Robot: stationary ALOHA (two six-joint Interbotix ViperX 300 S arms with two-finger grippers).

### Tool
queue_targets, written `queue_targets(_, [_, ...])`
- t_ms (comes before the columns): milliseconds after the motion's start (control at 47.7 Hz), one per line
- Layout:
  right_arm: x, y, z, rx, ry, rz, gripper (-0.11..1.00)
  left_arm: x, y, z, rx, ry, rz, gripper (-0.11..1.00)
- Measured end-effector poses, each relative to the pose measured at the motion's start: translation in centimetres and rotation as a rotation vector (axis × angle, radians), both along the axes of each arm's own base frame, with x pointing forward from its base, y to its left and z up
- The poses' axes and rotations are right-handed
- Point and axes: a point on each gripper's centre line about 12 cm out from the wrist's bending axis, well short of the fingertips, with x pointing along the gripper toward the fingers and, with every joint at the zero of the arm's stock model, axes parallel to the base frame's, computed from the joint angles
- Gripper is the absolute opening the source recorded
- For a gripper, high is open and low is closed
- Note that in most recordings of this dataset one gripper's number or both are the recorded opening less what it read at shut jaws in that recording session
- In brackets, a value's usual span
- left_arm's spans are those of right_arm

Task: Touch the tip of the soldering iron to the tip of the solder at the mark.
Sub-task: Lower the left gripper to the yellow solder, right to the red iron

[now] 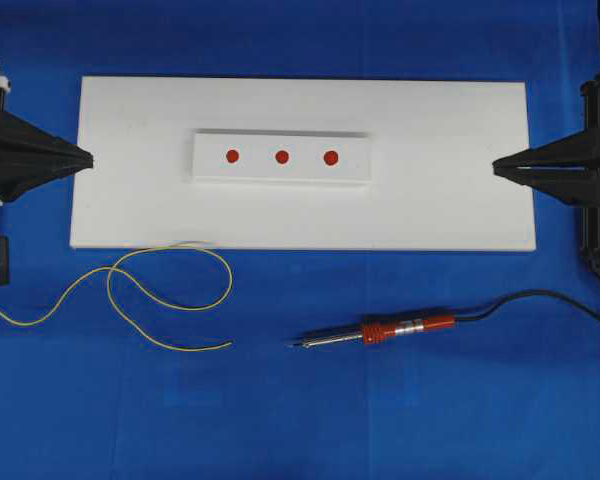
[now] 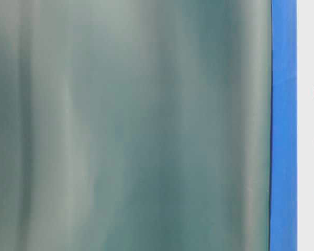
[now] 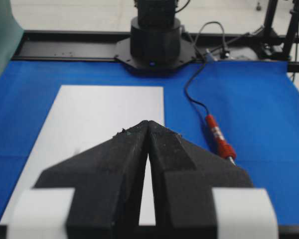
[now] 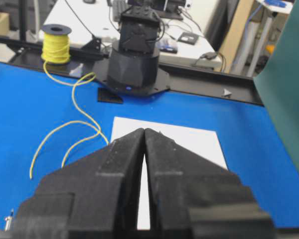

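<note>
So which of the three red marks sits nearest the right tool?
The rightmost red mark on the raised white strip, seen from overhead. It is closest to the right tool; the middle mark and left mark lie farther away.

White board [image 1: 450, 200] on blue cloth [image 1: 380, 420]; raised white block [image 1: 280, 172] w/ 3 red dots [image 1: 282, 156] at centre.

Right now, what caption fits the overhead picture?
Both grippers shut, left gripper, right gripper; solder and soldering iron untouched.
</note>
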Motion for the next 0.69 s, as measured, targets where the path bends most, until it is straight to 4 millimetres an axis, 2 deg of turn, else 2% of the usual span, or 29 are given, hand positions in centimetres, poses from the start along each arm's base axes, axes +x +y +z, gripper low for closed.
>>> queue_targets(126, [0.2, 0.6, 0.0, 0.024, 0.017, 0.031, -0.06, 0.0, -0.8, -0.2, -0.035, 0.022, -0.041, 0.00])
queue_targets(252, [0.6, 1.6, 0.2, 0.073, 0.047, 0.081, -0.06, 0.0, -1.8, -0.5, -0.036, 0.043, -0.093, 0.00])
queue_targets(461, [1.0, 3.9, -0.7, 0.119, 0.102, 0.189, -0.05, 0.3, -4.7, -1.5, -0.025, 0.091, -0.229, 0.00])
queue_targets(587, [1.4, 5.5, -1.7, 0.140, 0.155, 0.253, 0.04, 0.7, -6.3, -2.5, -0.019, 0.124, -0.300, 0.01])
queue_targets(650, [1.7, 6.0, -2.4, 0.157, 0.182, 0.270, 0.14, 0.9, -7.2, -3.2, -0.013, 0.144, -0.334, 0.03])
queue_targets(692, [2.0, 6.4, -3.0, 0.170, 0.207, 0.278, 0.26, 1.0, -7.6, -3.7, -0.014, 0.162, -0.350, 0.10])
